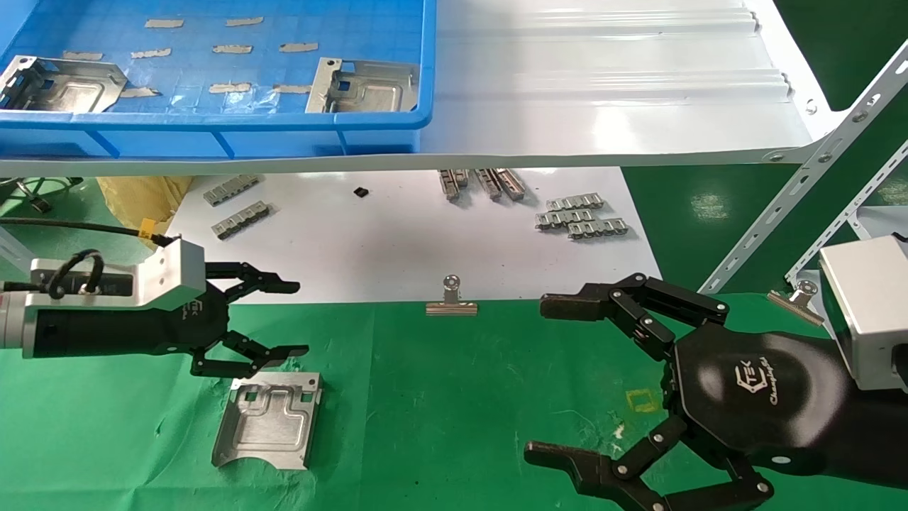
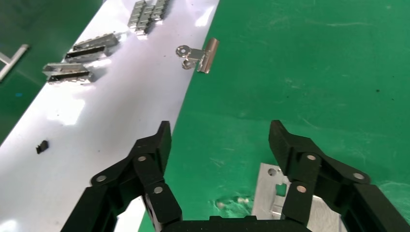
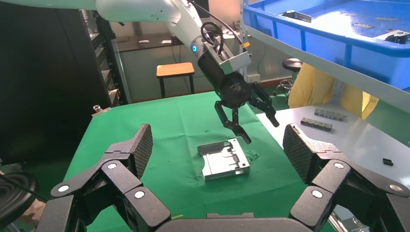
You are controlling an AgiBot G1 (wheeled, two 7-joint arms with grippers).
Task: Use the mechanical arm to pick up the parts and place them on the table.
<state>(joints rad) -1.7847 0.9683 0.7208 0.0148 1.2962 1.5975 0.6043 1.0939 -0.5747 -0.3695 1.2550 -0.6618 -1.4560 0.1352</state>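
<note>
One shiny grey stamped part (image 1: 268, 420) lies flat on the green cloth table (image 1: 440, 397); it also shows in the left wrist view (image 2: 270, 203) and the right wrist view (image 3: 225, 159). My left gripper (image 1: 296, 319) is open and empty, hovering just above and behind the part's far edge. Two more parts (image 1: 60, 84) (image 1: 363, 86) lie in the blue bin (image 1: 213, 124) on the white shelf. My right gripper (image 1: 560, 380) is open and empty over the green cloth at the right.
A white board (image 1: 397, 234) behind the cloth holds small ridged link strips (image 1: 582, 216) (image 1: 237, 209). A silver binder clip (image 1: 451, 298) sits at the board's front edge, another (image 1: 798, 298) at the right. The white ribbed shelf (image 1: 610, 85) and its angled metal brackets (image 1: 801, 191) overhang.
</note>
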